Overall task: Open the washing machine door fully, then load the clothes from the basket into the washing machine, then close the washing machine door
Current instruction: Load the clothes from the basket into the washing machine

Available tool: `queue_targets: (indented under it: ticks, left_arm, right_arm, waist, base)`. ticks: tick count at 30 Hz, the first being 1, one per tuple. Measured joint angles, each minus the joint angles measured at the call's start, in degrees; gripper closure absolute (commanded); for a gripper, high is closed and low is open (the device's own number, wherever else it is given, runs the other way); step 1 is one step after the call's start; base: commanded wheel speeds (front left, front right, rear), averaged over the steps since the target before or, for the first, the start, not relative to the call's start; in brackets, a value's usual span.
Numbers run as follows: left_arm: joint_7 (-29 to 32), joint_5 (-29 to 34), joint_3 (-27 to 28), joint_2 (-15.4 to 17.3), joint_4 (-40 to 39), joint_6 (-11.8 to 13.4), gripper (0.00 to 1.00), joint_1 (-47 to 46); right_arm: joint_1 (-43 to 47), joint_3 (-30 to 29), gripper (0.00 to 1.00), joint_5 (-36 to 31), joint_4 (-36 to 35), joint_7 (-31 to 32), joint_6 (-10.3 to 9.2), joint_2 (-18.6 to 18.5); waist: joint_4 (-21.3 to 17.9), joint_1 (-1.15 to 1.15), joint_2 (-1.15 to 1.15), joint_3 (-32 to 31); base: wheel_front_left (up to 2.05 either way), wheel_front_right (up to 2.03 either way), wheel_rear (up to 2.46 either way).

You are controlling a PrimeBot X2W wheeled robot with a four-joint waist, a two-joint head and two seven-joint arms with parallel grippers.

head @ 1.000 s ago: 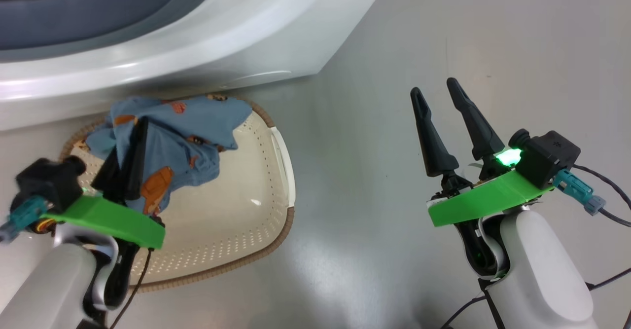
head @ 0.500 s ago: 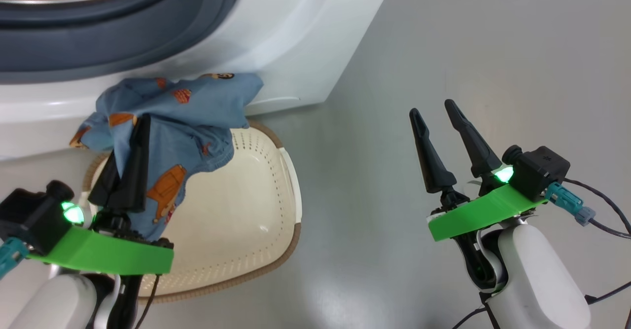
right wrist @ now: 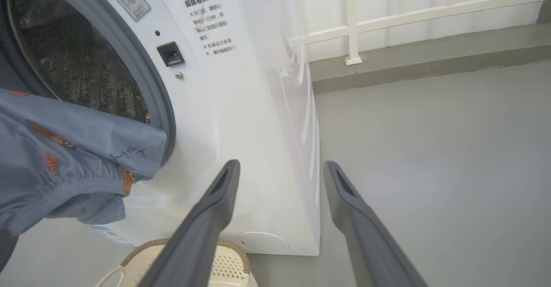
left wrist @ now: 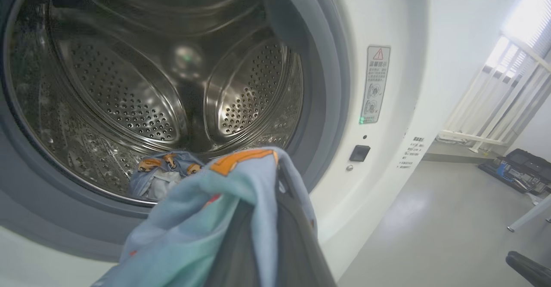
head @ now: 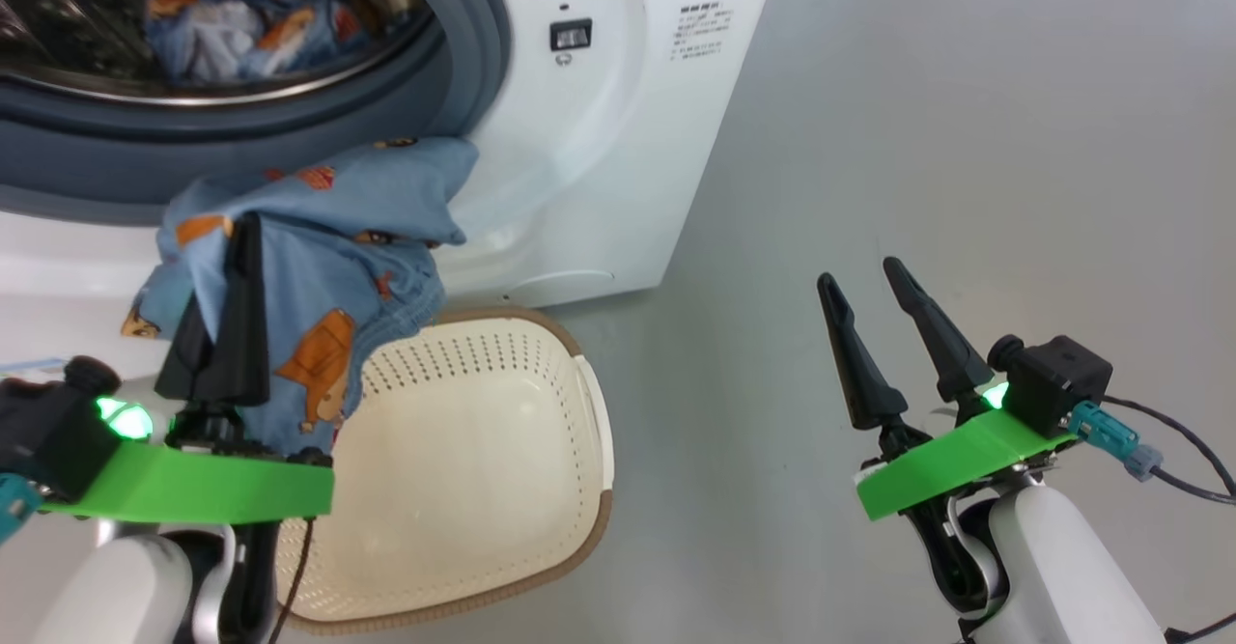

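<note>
A light blue cloth (head: 328, 238) with orange figures, a cream perforated basket (head: 572, 432) rimmed brown at six o'clock, a white washing machine (head: 628, 161).

I see the washing machine (head: 618, 161) cased in glossy, smooth white. Its drum (left wrist: 129, 97) is bright perforated steel, ringed by a matt grey rubber gasket (left wrist: 327, 84). The light blue cloth (head: 328, 258) looks soft and thin, its hem gathered. The basket (head: 463, 366) is cream perforated plastic under a brown woven-look rim. The right gripper (head: 857, 272) has matt dark fingers (head: 862, 374). The floor (head: 966, 123) is smooth grey with a dull sheen.
</note>
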Motion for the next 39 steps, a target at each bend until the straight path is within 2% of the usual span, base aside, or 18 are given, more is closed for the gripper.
queue_targets:
  ticks: [11, 17, 22, 26, 31, 39]
  left_arm:
    - [0.00, 1.60, 4.44, -2.34, 3.79, -1.21, 1.00, -1.38]
    - [-0.01, 1.59, 5.43, -3.90, 10.29, -3.04, 1.00, -4.04]
    - [0.00, 1.54, 5.64, -5.26, 18.52, -5.19, 1.00, -8.96]
    - [0.00, 1.49, 5.48, -5.71, 28.28, -7.35, 1.00, -14.36]
    - [0.00, 2.18, 7.70, -7.50, 39.55, -9.92, 1.00, -22.46]
    - [0.00, 4.15, 11.66, -7.68, 55.38, -12.79, 1.00, -33.53]
  right_arm:
    - [0.90, 0.34, 0.00, 1.45, 0.30, 0.00, 0.00, -0.33]
    - [2.11, 0.49, 0.00, 1.86, 0.67, 0.00, 0.00, -0.49]
    - [2.11, 1.05, 0.00, 1.90, 0.64, 0.00, 0.00, -0.63]
    - [2.10, 1.75, 0.00, 1.92, 0.60, 0.00, 0.00, -0.60]
    - [1.90, 2.18, 0.00, 1.96, 0.47, 0.00, 0.00, -0.59]
    - [1.65, 3.38, 0.00, 1.96, -0.20, 0.00, 0.00, -0.04]
  waist:
    - [0.28, 0.00, 0.00, -4.19]
    - [-0.58, 0.00, 0.00, -6.05]
    - [-1.10, 0.00, 0.00, -6.30]
    - [-1.38, 0.00, 0.00, -5.81]
    - [-2.45, 0.00, 0.00, -4.75]
    - [-5.54, 0.00, 0.00, -1.93]
  base:
    - [0.00, 0.00, 0.00]
    - [0.00, 0.00, 0.00]
    - [0.00, 0.00, 0.00]
    - [0.00, 0.00, 0.00]
    - [0.00, 0.00, 0.00]
    - [0.00, 0.00, 0.00]
